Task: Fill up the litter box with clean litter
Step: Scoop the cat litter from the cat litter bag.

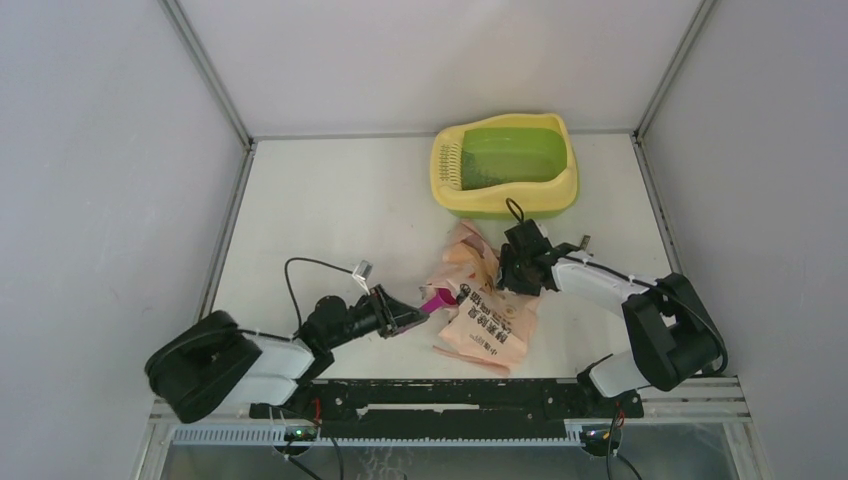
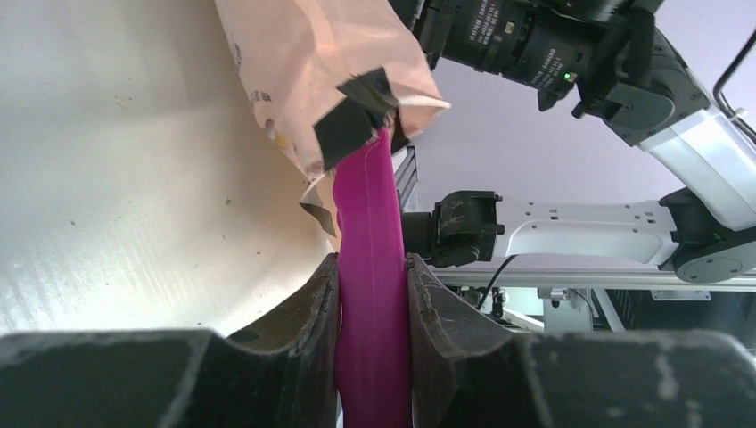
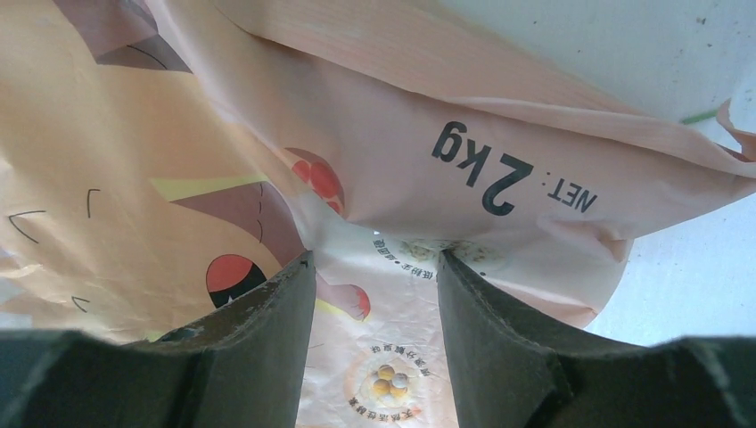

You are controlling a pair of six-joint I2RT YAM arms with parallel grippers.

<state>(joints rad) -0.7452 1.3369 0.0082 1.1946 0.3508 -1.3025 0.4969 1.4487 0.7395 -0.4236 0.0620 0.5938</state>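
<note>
While the left gripper (image 2: pixel 374 267) clamps the magenta plastic scoop (image 2: pixel 367 214) reaching into the peach-pink printed bag (image 1: pixel 490 325), the right gripper (image 3: pixel 373 263) straddles that bag with its jaws apart, and I cannot tell if it grips. This looks like the scooping step. Next, carry the load level to the yellow-rimmed, lime-green plastic litter box (image 1: pixel 505 165), right beside the bag.

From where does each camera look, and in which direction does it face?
Top external: above and behind the arms, looking down at the table; left arm, right arm and the far litter box show.
Left wrist: on the left arm, looking along the left hand, which clamps the magenta scoop at the mouth of the bag; the right arm shows beyond.
Right wrist: on the right arm, close against the bag; the fingers of the right hand frame it.
Shared: all three show the bag.
</note>
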